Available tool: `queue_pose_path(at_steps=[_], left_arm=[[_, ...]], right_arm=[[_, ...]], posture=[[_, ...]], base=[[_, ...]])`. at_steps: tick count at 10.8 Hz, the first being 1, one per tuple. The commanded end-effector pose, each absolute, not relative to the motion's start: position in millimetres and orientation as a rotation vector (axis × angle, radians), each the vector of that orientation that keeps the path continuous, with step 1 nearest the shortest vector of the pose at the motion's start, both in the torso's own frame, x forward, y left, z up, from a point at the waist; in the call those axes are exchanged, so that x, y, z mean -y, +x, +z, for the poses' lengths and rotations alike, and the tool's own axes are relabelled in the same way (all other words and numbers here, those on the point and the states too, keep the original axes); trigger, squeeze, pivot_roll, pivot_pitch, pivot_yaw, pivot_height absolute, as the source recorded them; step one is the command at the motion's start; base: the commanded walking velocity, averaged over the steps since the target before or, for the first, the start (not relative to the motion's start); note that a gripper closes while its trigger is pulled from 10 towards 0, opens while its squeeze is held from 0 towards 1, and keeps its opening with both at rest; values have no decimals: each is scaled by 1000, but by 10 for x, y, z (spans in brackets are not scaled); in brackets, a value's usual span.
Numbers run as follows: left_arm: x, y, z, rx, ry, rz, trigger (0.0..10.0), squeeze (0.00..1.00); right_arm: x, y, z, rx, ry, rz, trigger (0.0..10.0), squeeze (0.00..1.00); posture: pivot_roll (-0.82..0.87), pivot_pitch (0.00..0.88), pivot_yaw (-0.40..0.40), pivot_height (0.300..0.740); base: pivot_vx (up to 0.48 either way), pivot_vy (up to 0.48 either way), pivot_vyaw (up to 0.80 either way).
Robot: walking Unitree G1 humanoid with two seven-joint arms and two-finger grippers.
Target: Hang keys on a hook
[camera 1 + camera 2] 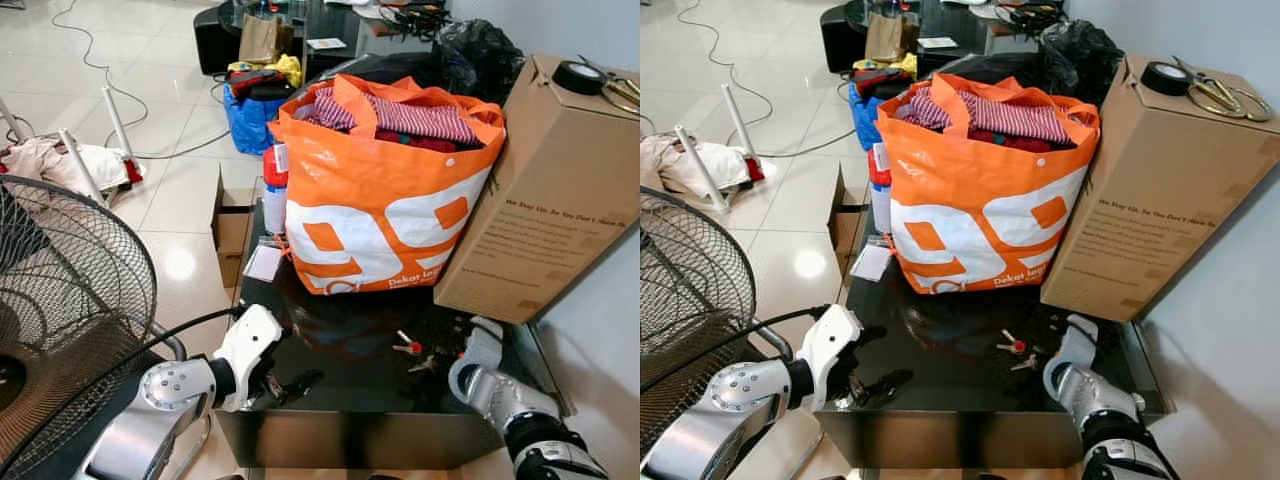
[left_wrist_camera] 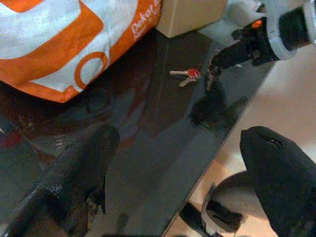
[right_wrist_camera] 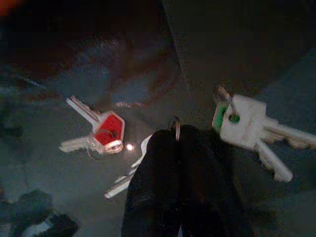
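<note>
A glossy black table carries an orange and white shopping bag stuffed with striped clothes, and a tilted cardboard box leans beside it with a roll of black tape and scissors on top. A bunch of keys with a red head lies on the table near the right gripper. The left gripper rests at the table's near edge. A fan grille stands to the left.
</note>
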State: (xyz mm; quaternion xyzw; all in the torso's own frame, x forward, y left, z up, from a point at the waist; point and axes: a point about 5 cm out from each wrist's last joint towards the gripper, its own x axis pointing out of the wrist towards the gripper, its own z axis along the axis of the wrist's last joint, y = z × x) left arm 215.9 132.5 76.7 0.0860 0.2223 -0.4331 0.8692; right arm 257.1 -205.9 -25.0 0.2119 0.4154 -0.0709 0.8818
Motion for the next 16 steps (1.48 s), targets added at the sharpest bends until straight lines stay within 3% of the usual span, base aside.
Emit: queue_pose_path(at_steps=[1,4,6,7,10,12,16], left_arm=[[-1320,2184,794,-438,181,-876,10000,0],[-1320,2300,963,-313,154,-699,10000,0],[-1320,2372,1156,-216,136,-575,10000,0],[-1388,2420,1248,-187,111,-506,10000,0],[-1540,2537,1346,-145,102,-379,10000,0],[-1559,2688,1419,-110,114,-345,10000,0],[-1562,2703,1426,-107,128,-337,10000,0]], right_arm=[[2144,2600,-160,-833,448,-137,0,0],[2190,2498,363,-627,362,48,0,0],[2094,2403,872,-397,279,153,0,0],[1926,2371,1100,-288,196,192,0,0],[1932,2365,1116,-263,163,0,0,0],[1836,2461,1293,-193,123,19,0,0],[1768,2437,1264,-194,95,25,0,0]], posture=[[-23,0,-71,740],[-42,0,-61,740],[-69,0,-34,740],[-60,0,-24,740],[-72,0,21,740],[-60,0,28,740],[-53,0,41,740]], base=[[0,0,0],[0,0,0],[0,0,0],[0,0,0],[0,0,0],[0,0,0],[0,0,0]])
